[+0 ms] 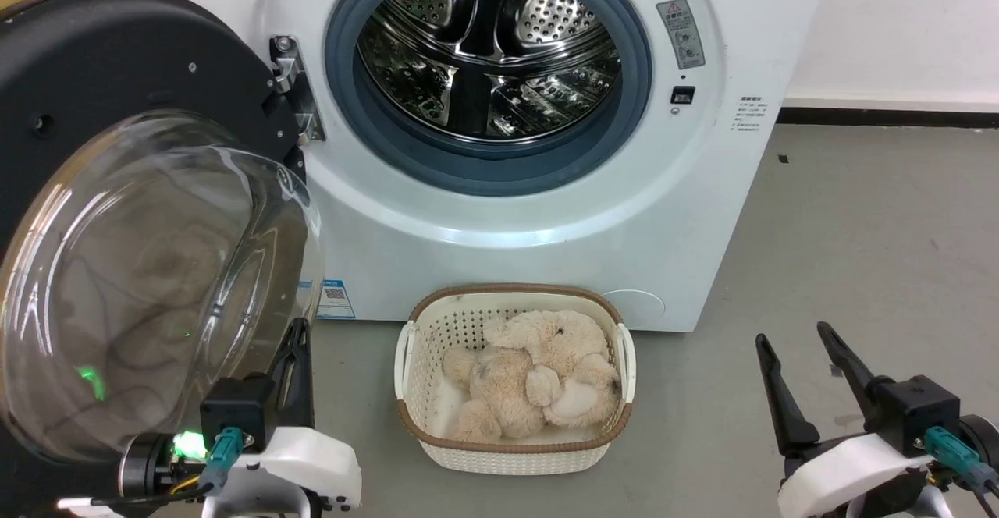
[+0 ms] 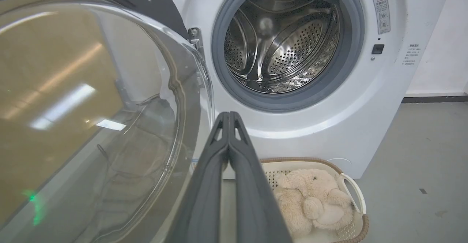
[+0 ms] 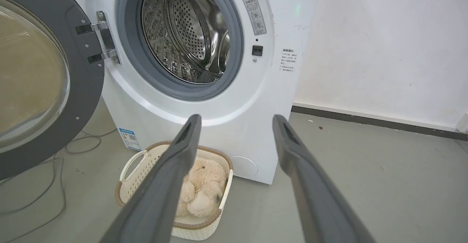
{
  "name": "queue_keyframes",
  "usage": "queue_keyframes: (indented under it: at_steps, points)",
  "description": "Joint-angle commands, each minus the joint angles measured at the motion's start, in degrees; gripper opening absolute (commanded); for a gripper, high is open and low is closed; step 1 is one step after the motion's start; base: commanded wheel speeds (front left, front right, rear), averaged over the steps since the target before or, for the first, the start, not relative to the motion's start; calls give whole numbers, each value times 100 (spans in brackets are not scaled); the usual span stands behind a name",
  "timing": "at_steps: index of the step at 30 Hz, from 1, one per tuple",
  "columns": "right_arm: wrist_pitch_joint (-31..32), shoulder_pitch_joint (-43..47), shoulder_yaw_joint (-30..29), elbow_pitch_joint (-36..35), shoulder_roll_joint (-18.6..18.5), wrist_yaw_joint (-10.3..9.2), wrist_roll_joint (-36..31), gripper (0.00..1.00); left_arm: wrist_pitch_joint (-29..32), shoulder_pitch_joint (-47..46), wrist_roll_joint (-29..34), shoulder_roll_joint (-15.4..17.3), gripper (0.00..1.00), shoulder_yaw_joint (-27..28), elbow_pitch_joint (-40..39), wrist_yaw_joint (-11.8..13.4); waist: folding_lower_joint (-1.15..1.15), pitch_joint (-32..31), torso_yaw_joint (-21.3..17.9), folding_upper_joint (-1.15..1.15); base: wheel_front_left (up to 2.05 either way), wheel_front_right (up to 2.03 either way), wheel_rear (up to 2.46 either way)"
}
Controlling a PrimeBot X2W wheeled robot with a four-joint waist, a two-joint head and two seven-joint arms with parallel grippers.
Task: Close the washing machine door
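Approach | washing machine door (image 1: 117, 50) open at 9 o'clock | left hand (image 2: 228, 116) narrow, empty; right hand (image 3: 237, 120) wide | next: door to be pushed shut

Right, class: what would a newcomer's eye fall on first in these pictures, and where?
The washing machine door, a black disc with a bulging glass bowl, stands wide open at the left. The steel drum of the washing machine gapes at top centre; a basket holding a cream plush toy sits on the floor below.
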Motion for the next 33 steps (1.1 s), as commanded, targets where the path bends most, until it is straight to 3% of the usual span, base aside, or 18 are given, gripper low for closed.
queue_keyframes:
  at_steps: [1, 20, 33]
  points:
    - [-56, -27, -31, 9, 6, 1, 50, 100, -55, -105, -26, 29, 0, -10, -29, 38, 0, 3, 14, 0, 0, 0, 0]
    - [-282, -58, -278, 74, 10, 2, 180, 100, -282, -840, -162, 123, 0, 181, -619, -89, 0, 73, 553, 0, 0, 0, 0]
    - [-438, -79, -461, 170, 14, 2, 232, 100, -438, -1656, -396, 195, 0, 642, -829, -363, 0, 163, 1055, 0, 0, 0, 0]
